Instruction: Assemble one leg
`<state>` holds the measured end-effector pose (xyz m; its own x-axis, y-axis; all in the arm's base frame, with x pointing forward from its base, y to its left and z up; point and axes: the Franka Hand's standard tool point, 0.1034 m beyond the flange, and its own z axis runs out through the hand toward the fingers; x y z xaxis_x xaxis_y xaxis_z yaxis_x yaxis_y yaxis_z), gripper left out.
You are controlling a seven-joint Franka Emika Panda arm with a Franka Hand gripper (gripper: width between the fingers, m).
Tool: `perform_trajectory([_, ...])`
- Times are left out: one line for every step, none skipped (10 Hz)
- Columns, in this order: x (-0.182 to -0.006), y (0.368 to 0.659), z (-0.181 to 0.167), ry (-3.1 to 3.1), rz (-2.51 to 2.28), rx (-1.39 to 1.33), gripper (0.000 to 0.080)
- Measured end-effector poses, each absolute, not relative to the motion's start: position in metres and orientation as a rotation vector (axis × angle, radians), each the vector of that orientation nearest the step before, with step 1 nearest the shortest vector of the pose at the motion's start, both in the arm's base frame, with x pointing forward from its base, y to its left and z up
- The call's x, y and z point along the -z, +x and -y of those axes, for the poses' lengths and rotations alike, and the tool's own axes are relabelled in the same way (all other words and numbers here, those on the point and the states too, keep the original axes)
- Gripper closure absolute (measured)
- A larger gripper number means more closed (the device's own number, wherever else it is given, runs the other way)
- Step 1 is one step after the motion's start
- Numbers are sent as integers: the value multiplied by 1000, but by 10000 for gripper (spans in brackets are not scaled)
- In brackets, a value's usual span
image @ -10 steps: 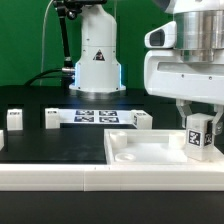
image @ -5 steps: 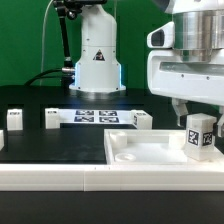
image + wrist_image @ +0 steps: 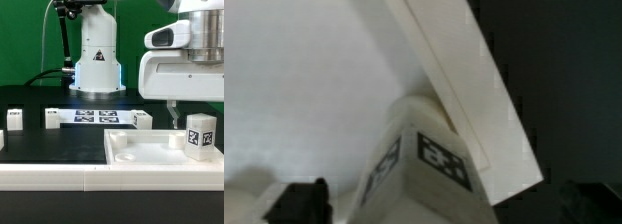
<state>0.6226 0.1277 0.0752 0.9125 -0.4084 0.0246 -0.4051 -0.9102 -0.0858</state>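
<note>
**Leg stands free on the panel, jaws spread around its top**

Exterior view: the small white plastic block-like leg (image 3: 201,134) stands upright at 4 o'clock with its black-and-white tag facing the camera. It rests on the wide flat white panel (image 3: 140,152) with round sockets. The white two-finger gripper (image 3: 196,107) hangs around its top at 2 o'clock, not touching it.

Wrist view: the leg stands close beside the panel's thick edge. One dark fingertip (image 3: 304,200) shows beside the leg with a gap between them. The jaws are apart and hold nothing.

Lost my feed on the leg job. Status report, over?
Pincer open, hovering. Leg upright on white panel, ungripped. Its top between the jaws.
</note>
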Motion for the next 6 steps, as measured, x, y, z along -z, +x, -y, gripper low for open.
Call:
perform_trajectory([-78, 624, -130, -3019, -548, 71, 151])
perform_trajectory([-80, 623, -130, -3050, -389, 69, 151])
perform_trajectory([-81, 624, -131, -3070, -264, 76, 151])
perform_trajectory([-81, 623, -131, -3090, -133, 81, 151])
perform_trajectory([-80, 623, -129, -3097, -14, 85, 151])
perform_trajectory([-78, 622, -126, -3099, 106, 84, 151])
